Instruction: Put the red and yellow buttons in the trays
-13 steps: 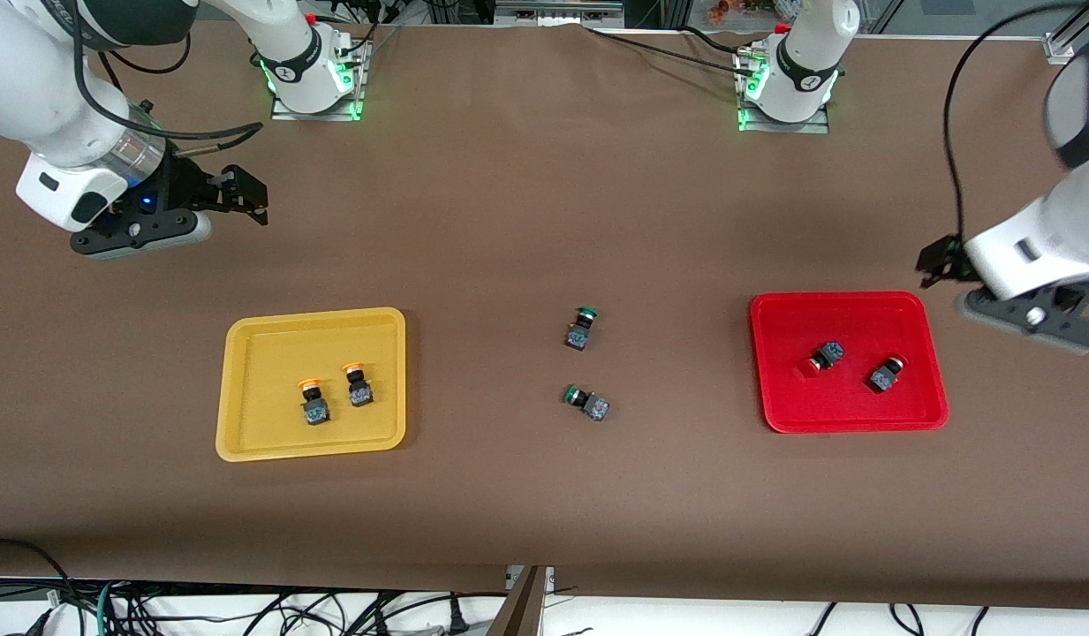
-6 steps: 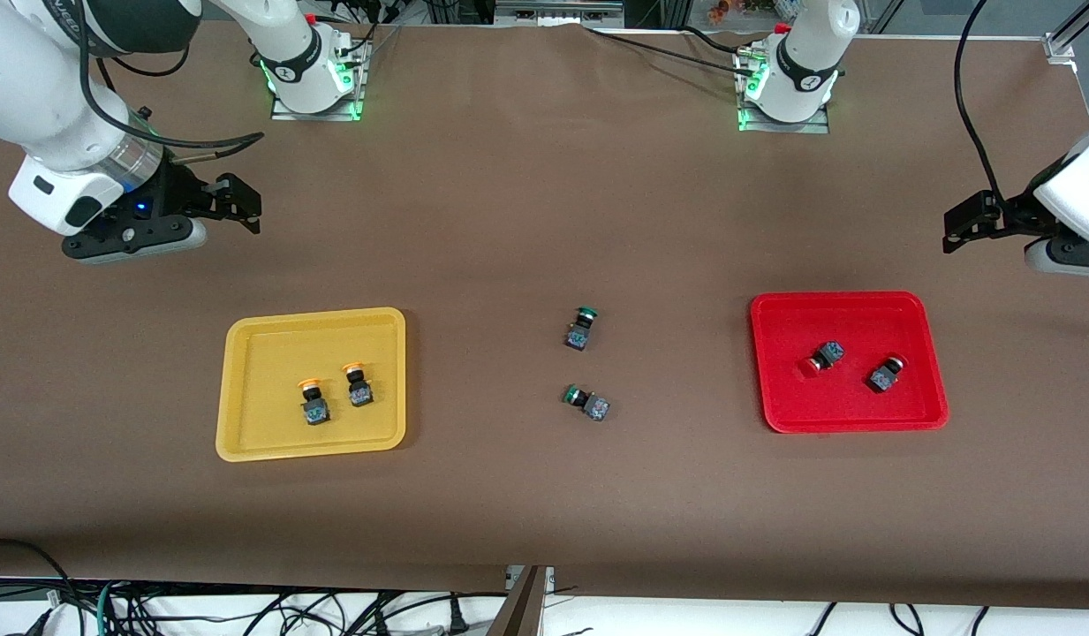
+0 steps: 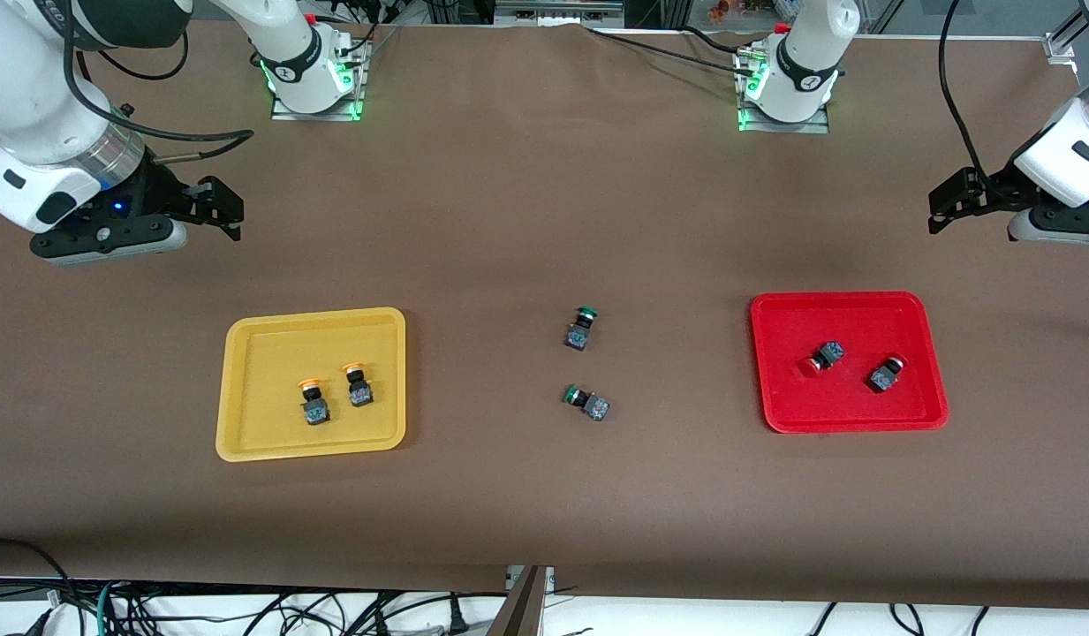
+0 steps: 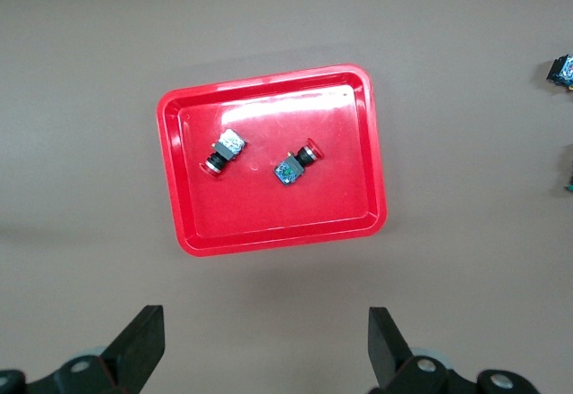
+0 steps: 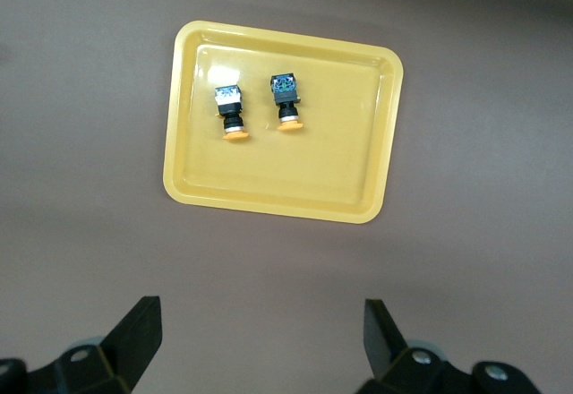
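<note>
The yellow tray (image 3: 244,389) holds two yellow-capped buttons (image 3: 313,402) (image 3: 357,386) lying on their sides. The red tray (image 3: 849,305) holds two red-capped buttons (image 3: 822,358) (image 3: 884,373). My right gripper (image 3: 226,209) is open and empty, up over bare table beside the yellow tray. My left gripper (image 3: 949,201) is open and empty, up over bare table beside the red tray. The left wrist view shows the left gripper (image 4: 267,349), the red tray (image 4: 188,233) and both red buttons (image 4: 224,150) (image 4: 294,164). The right wrist view shows the right gripper (image 5: 262,340), the yellow tray (image 5: 340,179) and both yellow buttons (image 5: 231,112) (image 5: 286,100).
Two green-capped buttons (image 3: 581,329) (image 3: 588,402) lie on the brown table between the trays. Both show at the edge of the left wrist view (image 4: 561,70). Both arm bases (image 3: 314,71) (image 3: 787,84) stand along the table's edge farthest from the front camera.
The left gripper has moved off the red tray's corner, up and toward the bases. The right gripper has drifted a little toward the right arm's end of the table. The buttons lie still.
</note>
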Motion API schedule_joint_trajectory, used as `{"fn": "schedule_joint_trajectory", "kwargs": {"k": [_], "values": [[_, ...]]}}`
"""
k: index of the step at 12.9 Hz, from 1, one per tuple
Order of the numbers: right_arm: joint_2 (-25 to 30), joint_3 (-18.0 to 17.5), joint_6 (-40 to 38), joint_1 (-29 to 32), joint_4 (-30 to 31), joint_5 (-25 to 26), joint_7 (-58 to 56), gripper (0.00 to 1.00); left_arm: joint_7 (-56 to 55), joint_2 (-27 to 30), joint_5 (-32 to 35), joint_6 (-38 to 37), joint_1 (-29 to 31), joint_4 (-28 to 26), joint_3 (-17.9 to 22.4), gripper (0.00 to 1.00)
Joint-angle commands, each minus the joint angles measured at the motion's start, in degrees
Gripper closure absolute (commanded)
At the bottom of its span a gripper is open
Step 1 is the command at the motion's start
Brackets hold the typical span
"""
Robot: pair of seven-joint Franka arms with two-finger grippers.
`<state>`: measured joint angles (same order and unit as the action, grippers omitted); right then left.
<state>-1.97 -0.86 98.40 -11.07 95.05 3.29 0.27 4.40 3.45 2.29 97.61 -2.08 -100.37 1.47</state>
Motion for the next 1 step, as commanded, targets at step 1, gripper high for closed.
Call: {"fn": "schedule_joint_trajectory", "kwargs": {"k": [1], "values": [[-0.4,-1.2,-0.9,1.1,-1.5,0.9,0.6,0.0,-0.7,-1.9,-0.9,-1.5,-0.6,3.0,0.3,0.0]]}}
